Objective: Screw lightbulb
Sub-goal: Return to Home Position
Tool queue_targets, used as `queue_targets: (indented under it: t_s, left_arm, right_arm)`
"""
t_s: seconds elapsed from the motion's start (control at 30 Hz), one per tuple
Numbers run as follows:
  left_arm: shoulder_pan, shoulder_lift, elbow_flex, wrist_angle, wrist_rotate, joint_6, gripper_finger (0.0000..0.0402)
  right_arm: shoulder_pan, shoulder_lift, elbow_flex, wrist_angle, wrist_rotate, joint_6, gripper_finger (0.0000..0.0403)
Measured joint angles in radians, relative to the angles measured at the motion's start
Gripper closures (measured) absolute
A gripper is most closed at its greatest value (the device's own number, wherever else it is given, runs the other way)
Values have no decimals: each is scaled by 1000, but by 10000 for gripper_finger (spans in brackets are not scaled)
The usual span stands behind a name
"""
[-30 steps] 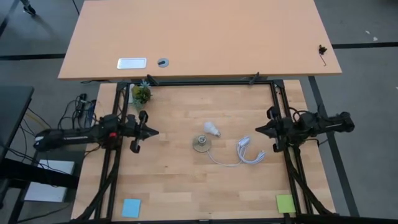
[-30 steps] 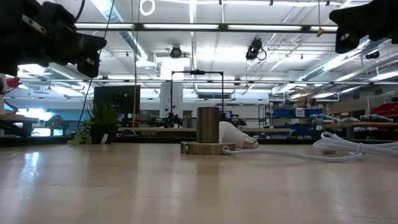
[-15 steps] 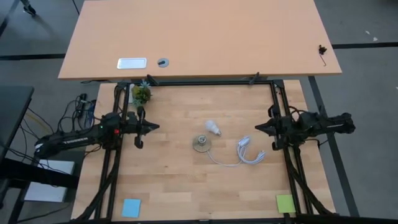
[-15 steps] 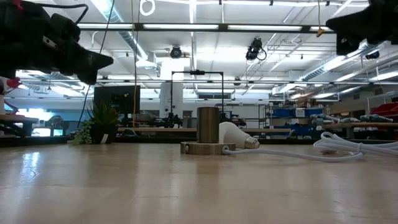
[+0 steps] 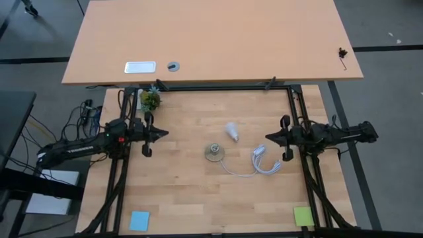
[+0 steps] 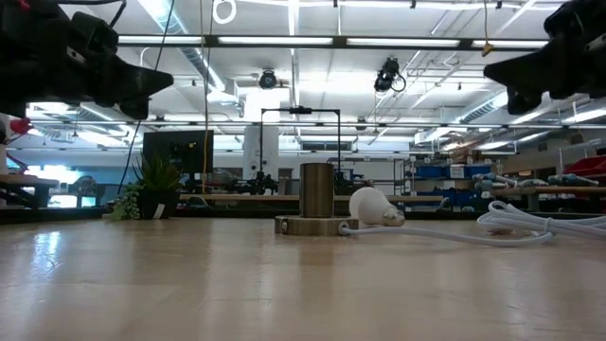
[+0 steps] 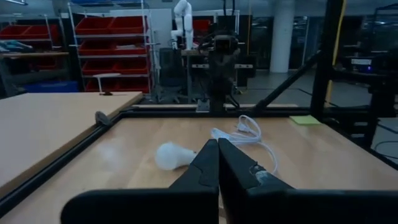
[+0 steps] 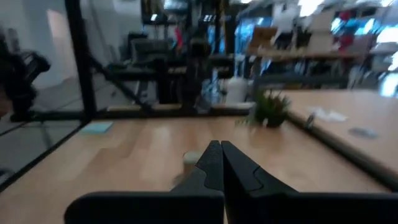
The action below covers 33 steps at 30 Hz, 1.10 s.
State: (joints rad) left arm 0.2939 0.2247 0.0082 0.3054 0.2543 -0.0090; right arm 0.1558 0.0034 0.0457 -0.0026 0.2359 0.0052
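1. The pale wooden tabletop (image 5: 178,192) lies beneath both my arms. The high view shows all of it, while the low view only skims its surface.
2. My left gripper (image 5: 164,133) hangs at the left side, pointing inward. Its wrist view shows its dark fingers (image 7: 204,169) pressed together on nothing. The low view adds that it hangs well above the wood.
3. My right gripper (image 5: 269,137) faces it from the opposite side, equally raised. Its fingers (image 8: 210,167) meet at the tips, empty.
4. A coiled white cable (image 5: 264,162) lies on the wood just beside and below my right gripper.
5. A small green potted plant (image 5: 150,100) stands near my left gripper, towards the far edge. My right wrist view also catches it.
6. The round metallic socket (image 5: 213,153) sits between my grippers. From above it reads as a flat disc, but the low view shows its upright brass cylinder (image 6: 317,194).
7. The small white pear-shaped lightbulb (image 5: 231,131) lies on its side on the table, apart from the socket and nearer my right gripper than my left. My left wrist view sees it just past my closed fingertips.
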Motion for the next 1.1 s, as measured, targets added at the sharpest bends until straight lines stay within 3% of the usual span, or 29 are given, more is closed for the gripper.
queue_targets:
  t_s: [0.17,0.33,0.47,0.67,0.93,1.1]
  left_arm:
    - [0,-3,0,-20,-17,3,400]
    - [0,-3,0,-6,24,12,400]
    - [0,-3,0,-17,36,13,400]
    - [0,-3,0,-86,27,30,400]
    - [0,-2,-1,-147,-38,29,400]
    - [0,-3,-1,-165,-61,30,400]
  right_arm:
    - [-39,12,-39,80,20,-28,403]
    - [-124,11,-39,112,-228,5,403]
    - [-201,11,-39,101,-275,26,403]
    - [-275,13,-39,22,-285,93,403]
    - [-282,14,-39,23,-285,87,400]
    - [-282,23,-39,24,-281,55,379]
